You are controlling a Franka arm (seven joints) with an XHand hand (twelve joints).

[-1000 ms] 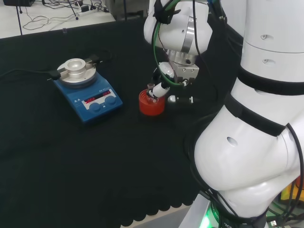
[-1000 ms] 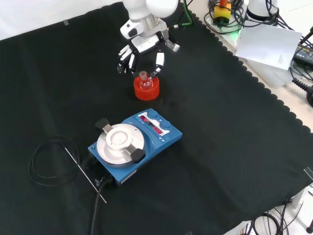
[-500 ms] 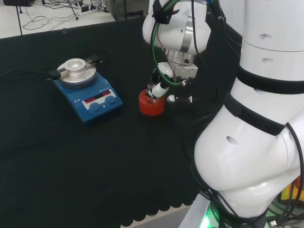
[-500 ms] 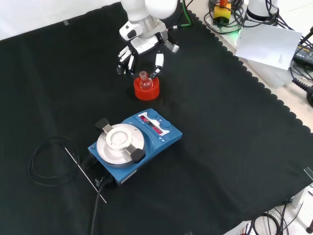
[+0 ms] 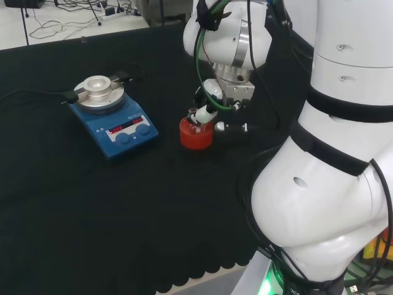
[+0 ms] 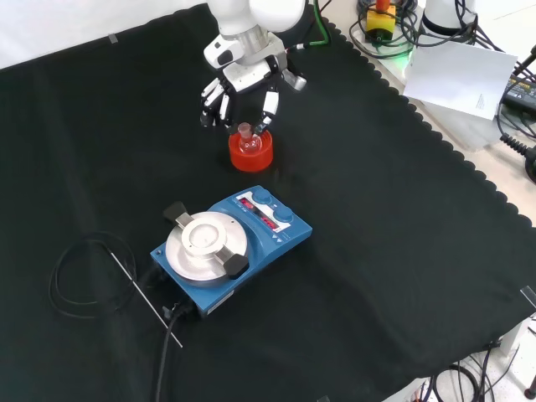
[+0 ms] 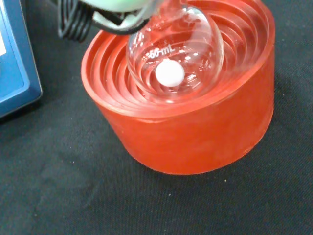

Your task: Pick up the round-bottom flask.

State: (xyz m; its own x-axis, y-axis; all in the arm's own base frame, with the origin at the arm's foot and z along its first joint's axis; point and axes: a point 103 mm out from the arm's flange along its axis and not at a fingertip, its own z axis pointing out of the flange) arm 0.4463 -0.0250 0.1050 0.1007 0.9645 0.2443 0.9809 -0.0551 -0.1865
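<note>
front view, left to right: coiled black cable on the black cloth; blue stirrer plate with round silver top; small clear glass round-bottom flask seated in a red ribbed ring stand; black and white hand just above, fingers spread around the flask neck, contact unclear.

Black cloth covers the tabletop, scalloped hem along its edge. Past the far edge in head view: pale floor w/ loose cables and a power strip. Front view, beyond the tabletop's corner: white paper sheet, more cables.
</note>
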